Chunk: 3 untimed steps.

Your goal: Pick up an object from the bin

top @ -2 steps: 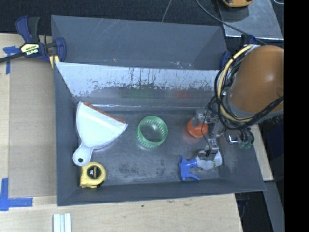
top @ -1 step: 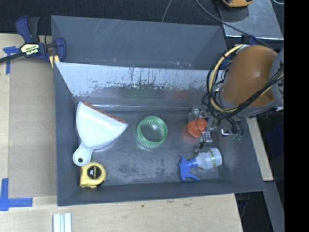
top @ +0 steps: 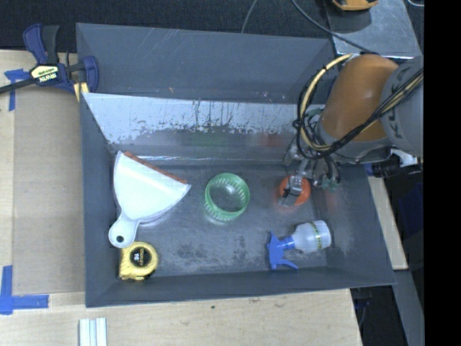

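here the claw (top: 302, 177) stood low in the right half of the grey bin (top: 216, 262), toward the back wall, directly over a small orange-red object (top: 294, 192). claw and object overlapped in the camera view. contact could not be confirmed, and whether the claw was released or clenched could not be told. the object looked roundish; its exact kind was unclear. the arm's orange cover (top: 360, 96) and looped cables (top: 317, 114) sat above the bin's right wall.

other contents:
- a clear spray bottle (top: 306, 240) with a blue trigger head lay on its side at the front right, in front of the orange-red object and apart from it.
- a green transparent cup (top: 227, 197) stood mid-floor, on the view's left of the claw.
- a white dustpan (top: 148, 189) lay further left, handle toward the front.
- a yellow tape measure (top: 137, 260) lay just beside that handle, in the front-left corner.
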Each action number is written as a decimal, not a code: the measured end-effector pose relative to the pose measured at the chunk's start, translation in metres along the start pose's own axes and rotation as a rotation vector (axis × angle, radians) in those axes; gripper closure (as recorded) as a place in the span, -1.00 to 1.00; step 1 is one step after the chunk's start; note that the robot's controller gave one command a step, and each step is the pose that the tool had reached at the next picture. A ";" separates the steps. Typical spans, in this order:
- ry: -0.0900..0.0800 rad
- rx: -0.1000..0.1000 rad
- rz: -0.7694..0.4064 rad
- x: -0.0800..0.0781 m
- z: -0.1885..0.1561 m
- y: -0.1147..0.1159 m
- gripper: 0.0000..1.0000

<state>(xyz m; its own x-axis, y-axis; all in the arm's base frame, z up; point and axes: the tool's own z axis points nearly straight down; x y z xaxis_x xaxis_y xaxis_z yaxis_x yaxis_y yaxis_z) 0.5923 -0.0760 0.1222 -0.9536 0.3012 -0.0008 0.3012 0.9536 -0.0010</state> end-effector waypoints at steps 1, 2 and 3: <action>0.002 0.002 -0.009 0.018 0.055 -0.043 -1.00; -0.004 0.000 -0.013 0.017 0.052 -0.040 1.00; -0.011 -0.001 0.015 -0.003 0.046 -0.019 1.00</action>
<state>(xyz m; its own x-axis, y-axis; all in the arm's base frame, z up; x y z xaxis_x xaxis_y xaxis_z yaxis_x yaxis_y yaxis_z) 0.5898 -0.0953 0.0767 -0.9490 0.3151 -0.0113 0.3151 0.9490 0.0002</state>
